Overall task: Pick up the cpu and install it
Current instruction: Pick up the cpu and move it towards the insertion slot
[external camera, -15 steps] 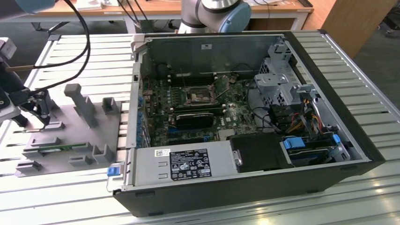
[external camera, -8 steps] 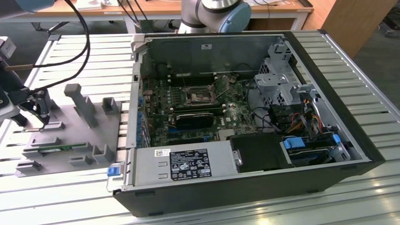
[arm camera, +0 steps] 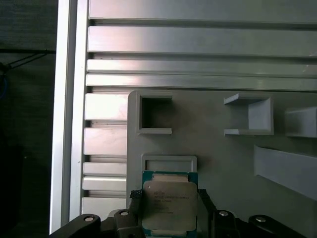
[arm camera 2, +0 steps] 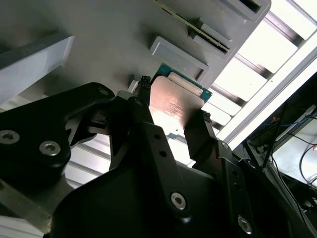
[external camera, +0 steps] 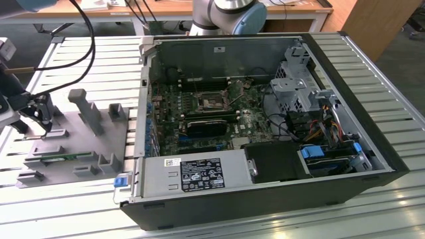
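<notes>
Two black fingers (arm camera 2: 148, 119) of the end effector (arm camera 2: 174, 115) are clamped on opposite edges of the cpu (arm camera 2: 176, 104), metal lid facing the cameras in both wrist views. In the first wrist view the cpu (arm camera: 169, 204) sits between the fingertips of the end effector (arm camera: 169, 196), over a rectangular nest (arm camera: 168, 161) in the grey fixture plate (arm camera: 213, 148). The chip is clear of the nest.

In the exterior view, the end effector (external camera: 37, 119) is at the left, above the fixture plate (external camera: 73, 132). A green memory stick (external camera: 66, 158) lies in that plate. The open computer case (external camera: 265, 124) stands beside it on the slatted metal surface (external camera: 79, 209). The motherboard socket (external camera: 212, 102) is well apart from the end effector.
</notes>
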`<act>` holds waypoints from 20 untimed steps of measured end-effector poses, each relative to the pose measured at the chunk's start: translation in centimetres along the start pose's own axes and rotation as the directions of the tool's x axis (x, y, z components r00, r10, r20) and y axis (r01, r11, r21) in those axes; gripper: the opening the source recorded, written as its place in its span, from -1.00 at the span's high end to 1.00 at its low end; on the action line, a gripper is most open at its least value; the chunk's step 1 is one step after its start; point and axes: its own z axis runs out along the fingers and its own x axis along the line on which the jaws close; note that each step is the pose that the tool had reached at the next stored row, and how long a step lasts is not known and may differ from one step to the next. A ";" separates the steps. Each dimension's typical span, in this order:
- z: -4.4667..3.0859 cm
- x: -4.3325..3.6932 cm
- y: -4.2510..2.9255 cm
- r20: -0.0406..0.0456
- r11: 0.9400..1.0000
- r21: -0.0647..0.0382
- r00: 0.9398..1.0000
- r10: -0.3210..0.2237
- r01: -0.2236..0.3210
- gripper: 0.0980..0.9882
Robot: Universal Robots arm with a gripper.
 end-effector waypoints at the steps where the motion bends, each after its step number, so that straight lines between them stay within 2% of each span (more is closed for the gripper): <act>1: -0.02 0.00 0.00 0.000 1.000 0.000 1.000 0.000 0.000 0.04; 20: -0.60 0.00 0.03 0.000 1.000 0.000 1.000 0.000 0.000 0.04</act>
